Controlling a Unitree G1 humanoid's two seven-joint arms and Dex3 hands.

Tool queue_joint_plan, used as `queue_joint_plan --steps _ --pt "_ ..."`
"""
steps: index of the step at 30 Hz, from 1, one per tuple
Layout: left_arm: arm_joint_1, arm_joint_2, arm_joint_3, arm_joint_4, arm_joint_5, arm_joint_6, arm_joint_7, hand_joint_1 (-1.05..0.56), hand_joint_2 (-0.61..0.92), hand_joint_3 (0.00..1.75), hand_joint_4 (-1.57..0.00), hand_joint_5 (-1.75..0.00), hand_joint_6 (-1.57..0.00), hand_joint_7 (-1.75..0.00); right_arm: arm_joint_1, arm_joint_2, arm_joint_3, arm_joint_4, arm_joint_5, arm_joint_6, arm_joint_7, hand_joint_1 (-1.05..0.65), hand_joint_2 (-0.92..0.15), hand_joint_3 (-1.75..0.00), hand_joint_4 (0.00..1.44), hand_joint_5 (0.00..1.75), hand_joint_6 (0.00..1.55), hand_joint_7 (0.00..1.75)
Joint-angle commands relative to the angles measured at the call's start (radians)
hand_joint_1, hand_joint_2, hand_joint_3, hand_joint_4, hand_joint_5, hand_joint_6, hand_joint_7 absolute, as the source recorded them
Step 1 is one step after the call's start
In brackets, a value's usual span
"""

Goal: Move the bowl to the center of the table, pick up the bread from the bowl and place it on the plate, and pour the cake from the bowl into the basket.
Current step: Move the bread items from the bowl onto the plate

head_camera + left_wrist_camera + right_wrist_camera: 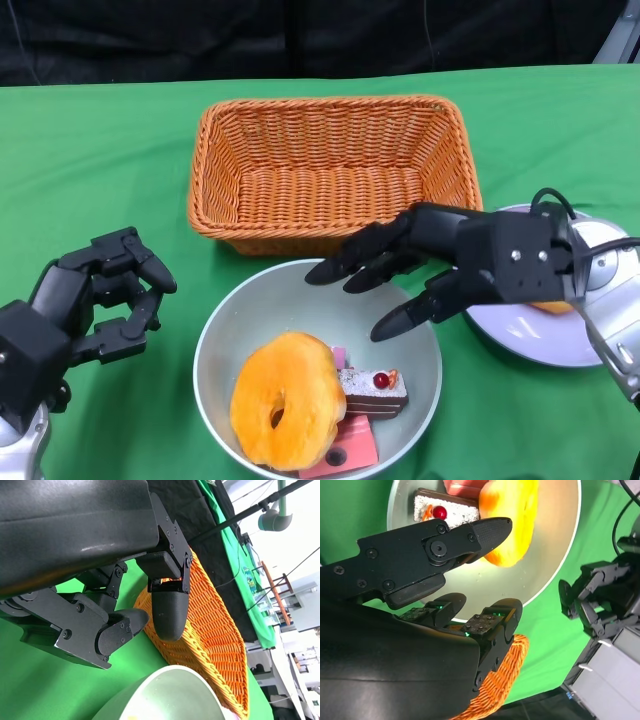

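- The orange ring-shaped bread (pixel 288 402) leans tilted in the near-left of the pale grey-green round bowl (pixel 222 340), hole facing up and forward, with cake slices (pixel 371 387) beside it.
- The right hand (pixel 420 265), fingers spread wide and empty, hovers over the bowl's far-right rim; the bread lies nearer and to its left.
- The left hand (pixel 95 300) waits left of the bowl, fingers loosely curled, holding nothing.
- The white round plate (pixel 530 335) sits right; the orange woven wicker basket (pixel 330 170) sits beyond.

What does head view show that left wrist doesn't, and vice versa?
Head only: right hand open above the bowl, the plate, and the whole green table.
Left wrist only: a room with furniture beyond the table edge.
Both: left hand, empty, basket, and bowl rim.
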Motion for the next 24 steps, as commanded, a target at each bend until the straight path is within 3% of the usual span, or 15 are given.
queue_joint_plan --steps 1,9,14,19,24 --pt "0.024 0.012 0.001 -0.018 -0.002 0.0 0.002 -0.06 0.68 0.93 -0.73 -1.65 -0.74 -1.36 -0.01 -0.002 0.0 0.003 -0.009 -0.046 -0.023 -0.85 -0.92 -0.05 0.61 0.02 0.5 0.0" --pt "0.025 0.009 0.005 -0.024 -0.018 0.021 -0.014 -0.05 0.7 0.91 -0.71 -1.71 -0.73 -1.38 0.009 0.013 0.003 0.018 -0.01 -0.136 -0.056 -0.89 -0.92 -0.07 0.55 0.0 0.47 0.0" --pt "0.028 0.008 0.0 -0.035 -0.007 0.031 -0.002 -0.08 0.8 0.71 -0.7 -1.74 -0.75 -1.36 0.026 0.011 0.014 0.0 -0.02 -0.181 -0.075 -0.88 -0.92 -0.05 0.48 0.0 0.44 0.0" --pt "0.026 0.001 0.006 -0.034 -0.018 0.03 -0.015 -0.06 0.78 0.72 -0.73 -1.75 -0.74 -1.44 0.024 0.006 0.037 0.004 -0.039 -0.225 -0.071 -0.88 -0.92 -0.05 0.44 0.0 0.42 0.0" --pt "0.032 -0.006 0.007 -0.05 -0.042 0.045 -0.034 -0.01 0.75 0.7 -0.77 -1.75 -0.68 -1.63 0.028 0.007 0.054 0.009 -0.065 -0.254 -0.089 -0.9 -0.92 -0.05 0.45 0.0 0.43 0.01"
